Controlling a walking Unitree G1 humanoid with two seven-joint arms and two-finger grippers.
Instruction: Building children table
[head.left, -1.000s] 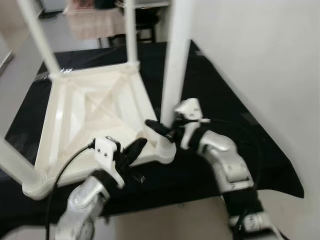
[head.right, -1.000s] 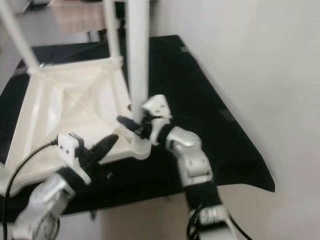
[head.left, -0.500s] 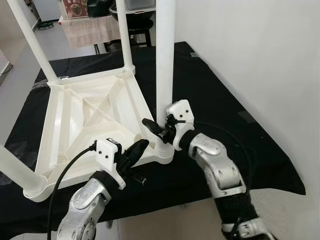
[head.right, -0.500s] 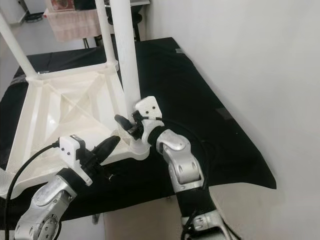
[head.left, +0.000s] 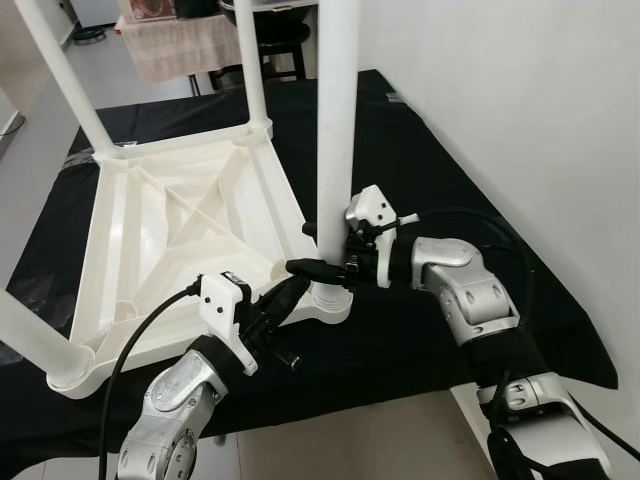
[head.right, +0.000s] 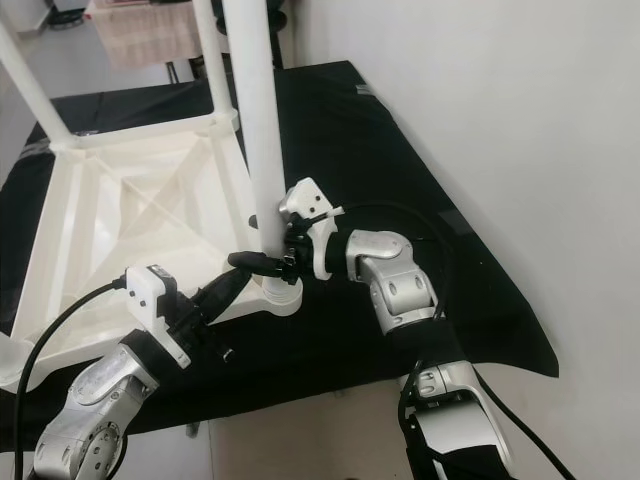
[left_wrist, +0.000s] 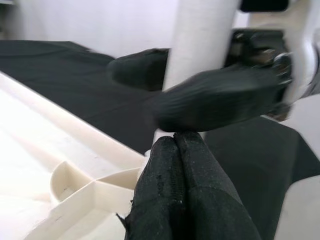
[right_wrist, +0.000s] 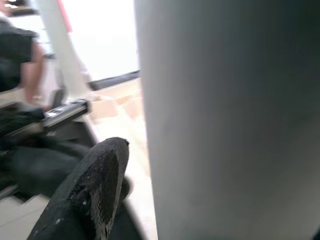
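The white children's table (head.left: 180, 220) lies upside down on a black cloth, its legs pointing up. At the near right corner a thick white leg (head.left: 335, 120) stands in its corner socket (head.left: 328, 300). My right gripper (head.left: 318, 248) is open around this leg just above the socket, one black finger on each side; the left wrist view shows both of its fingers (left_wrist: 220, 97) straddling the leg (left_wrist: 200, 40). My left gripper (head.left: 296, 290) is shut, with its fingertips (left_wrist: 175, 145) pressed together in the air beside the right gripper's finger.
Two thinner legs (head.left: 65, 75) (head.left: 252, 60) rise from the far corners and another leg (head.left: 25, 335) from the near left corner. The black-covered worktable (head.left: 430, 170) ends close in front of me. A white wall (head.left: 520, 100) runs along its right side.
My right arm has swung out to the right, and its fingers now lie level on either side of the leg. The left gripper stays near the leg. The camera has shifted slightly.
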